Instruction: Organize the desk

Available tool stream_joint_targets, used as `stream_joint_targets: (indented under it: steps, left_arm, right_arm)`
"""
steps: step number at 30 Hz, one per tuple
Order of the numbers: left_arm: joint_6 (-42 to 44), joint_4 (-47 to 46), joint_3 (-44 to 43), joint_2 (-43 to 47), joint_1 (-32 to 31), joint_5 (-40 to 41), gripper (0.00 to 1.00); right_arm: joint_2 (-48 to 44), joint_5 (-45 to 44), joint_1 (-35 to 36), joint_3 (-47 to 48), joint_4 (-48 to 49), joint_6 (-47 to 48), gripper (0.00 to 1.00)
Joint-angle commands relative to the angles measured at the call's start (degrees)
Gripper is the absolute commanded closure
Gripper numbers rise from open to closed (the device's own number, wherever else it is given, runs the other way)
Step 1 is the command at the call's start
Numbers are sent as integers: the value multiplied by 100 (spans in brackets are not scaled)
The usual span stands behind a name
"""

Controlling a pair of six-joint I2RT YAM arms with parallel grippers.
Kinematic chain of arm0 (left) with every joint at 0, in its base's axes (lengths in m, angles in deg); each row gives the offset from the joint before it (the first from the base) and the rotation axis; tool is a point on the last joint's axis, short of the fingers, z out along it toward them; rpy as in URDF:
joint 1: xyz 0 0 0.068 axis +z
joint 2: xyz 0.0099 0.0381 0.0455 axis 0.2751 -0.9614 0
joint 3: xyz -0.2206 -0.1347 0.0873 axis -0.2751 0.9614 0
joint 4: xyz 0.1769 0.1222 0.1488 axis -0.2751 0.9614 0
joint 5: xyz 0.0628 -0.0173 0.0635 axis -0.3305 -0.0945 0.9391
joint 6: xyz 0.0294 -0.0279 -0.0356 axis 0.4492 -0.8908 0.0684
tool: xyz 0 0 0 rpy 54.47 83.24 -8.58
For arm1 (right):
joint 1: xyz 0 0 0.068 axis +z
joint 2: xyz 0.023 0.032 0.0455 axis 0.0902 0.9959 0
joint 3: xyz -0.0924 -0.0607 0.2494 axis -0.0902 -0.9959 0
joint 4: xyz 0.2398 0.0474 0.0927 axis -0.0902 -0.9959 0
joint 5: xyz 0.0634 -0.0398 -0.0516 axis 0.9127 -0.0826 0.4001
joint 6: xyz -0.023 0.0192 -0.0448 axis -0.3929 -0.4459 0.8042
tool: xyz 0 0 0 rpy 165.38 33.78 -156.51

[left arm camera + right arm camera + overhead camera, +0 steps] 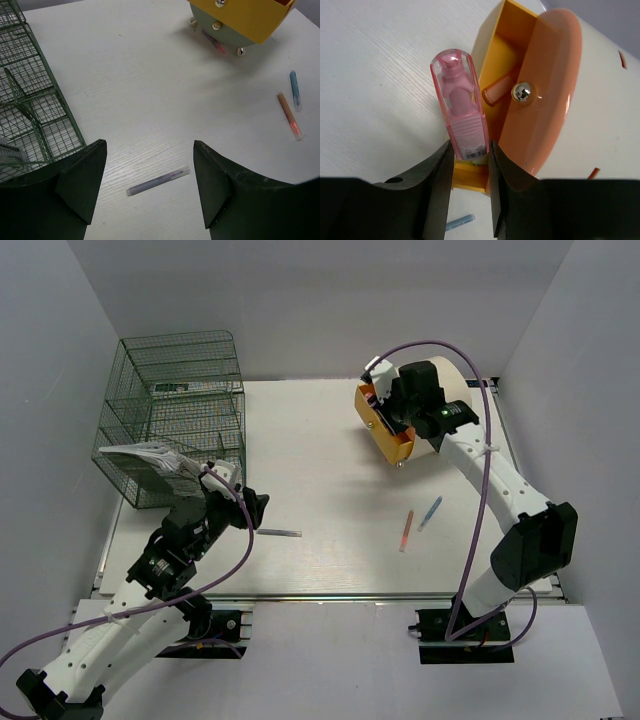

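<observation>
The white desk holds a grey pen, an orange pen and a blue pen. My left gripper is open and empty, well above and to the side of the grey pen, which lies between its fingers in the left wrist view. My right gripper is shut on a pink clear-capped marker, holding it over the open yellow drawer of the cream cylinder organizer with the orange face. Another orange item lies inside the drawer.
A green wire-mesh rack stands at the back left with papers in its lower tier. It shows at the left in the left wrist view. A pinkish pen lies under the organizer. Walls enclose the desk on three sides.
</observation>
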Motion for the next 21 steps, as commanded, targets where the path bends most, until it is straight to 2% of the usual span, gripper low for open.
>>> stream_joint_targets:
  steps: [1, 15, 21]
  left_arm:
    - [44, -113, 3, 44, -22, -153, 21]
    - [61, -140, 21, 132, -22, -276, 21]
    - [61, -149, 12, 141, -22, -285, 21]
  right_arm:
    - [27, -557, 4, 281, -4, -155, 100]
    - [369, -874, 30, 342, -240, -488, 100]
    - [343, -944, 30, 123, -48, -533, 100]
